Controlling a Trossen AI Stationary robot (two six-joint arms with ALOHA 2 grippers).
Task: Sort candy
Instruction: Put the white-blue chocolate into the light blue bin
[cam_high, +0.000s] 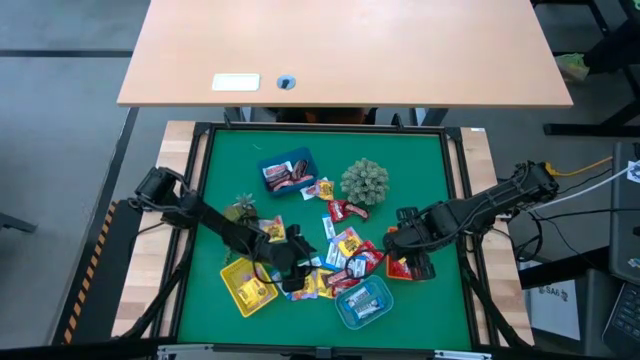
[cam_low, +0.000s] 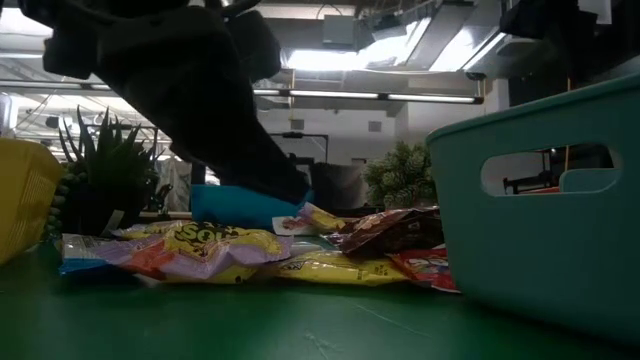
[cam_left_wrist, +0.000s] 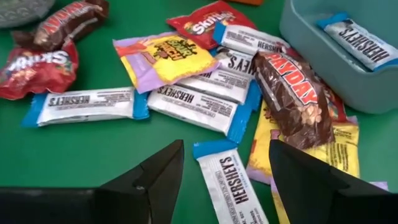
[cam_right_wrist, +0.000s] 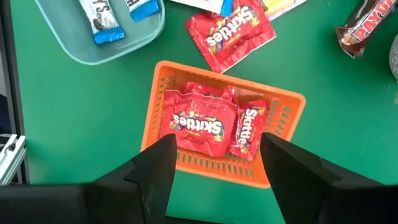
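Risk: we find the left pincer (cam_left_wrist: 224, 168) agape and empty over a white candy (cam_left_wrist: 231, 185) beside overlapping packets, so neighbours may snag; the right pincer (cam_right_wrist: 214, 165), likewise agape and empty, waits above the orange tray (cam_right_wrist: 283, 107).

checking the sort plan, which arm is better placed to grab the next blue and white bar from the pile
Left. Its open gripper hovers right over a blue-and-white bar at the pile's edge, with the teal tray holding such bars close by. The right gripper is open above the orange tray of red packs, away from the pile.
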